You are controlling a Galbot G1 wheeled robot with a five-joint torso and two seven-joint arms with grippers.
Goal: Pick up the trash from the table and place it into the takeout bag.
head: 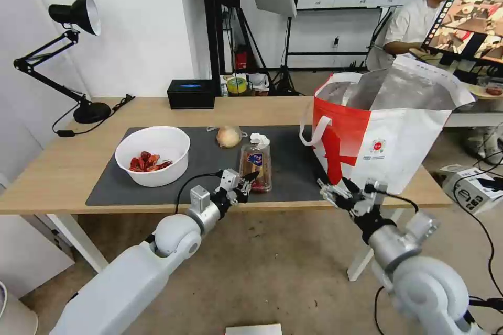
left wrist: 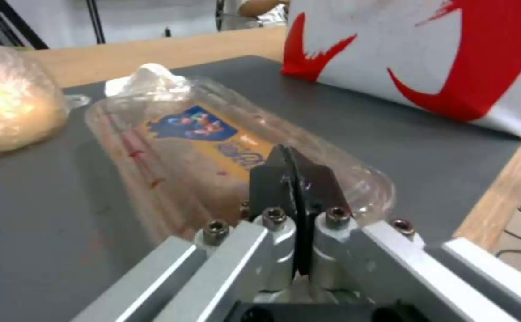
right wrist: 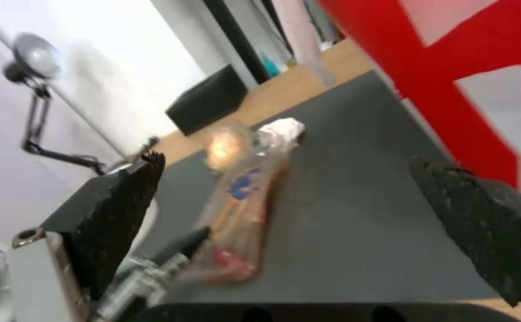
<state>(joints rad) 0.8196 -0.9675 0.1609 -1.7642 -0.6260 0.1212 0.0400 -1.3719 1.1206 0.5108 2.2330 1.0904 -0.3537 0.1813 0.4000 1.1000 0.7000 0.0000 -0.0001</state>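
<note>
A clear two-compartment tray [head: 255,159] lies on the dark grey mat [head: 204,167] of the table [head: 63,167]. My left gripper [head: 250,178] is shut on its near rim, and the left wrist view shows the fingers [left wrist: 287,156] pressed together over the tray [left wrist: 195,129]. Beyond the tray are the crumpled white tissue [head: 259,139] and the beige wrapped ball [head: 228,136]. The white bowl [head: 152,175] with red shells stands at the mat's left. The red-and-white takeout bag [head: 387,136] stands open at the right. My right gripper [head: 340,196] hangs open near the bag's front corner, holding nothing.
A black box with a blue top [head: 191,93] sits at the table's far edge, and a black desk lamp [head: 78,63] stands at the far left. A cardboard box [head: 474,188] lies on the floor to the right of the table.
</note>
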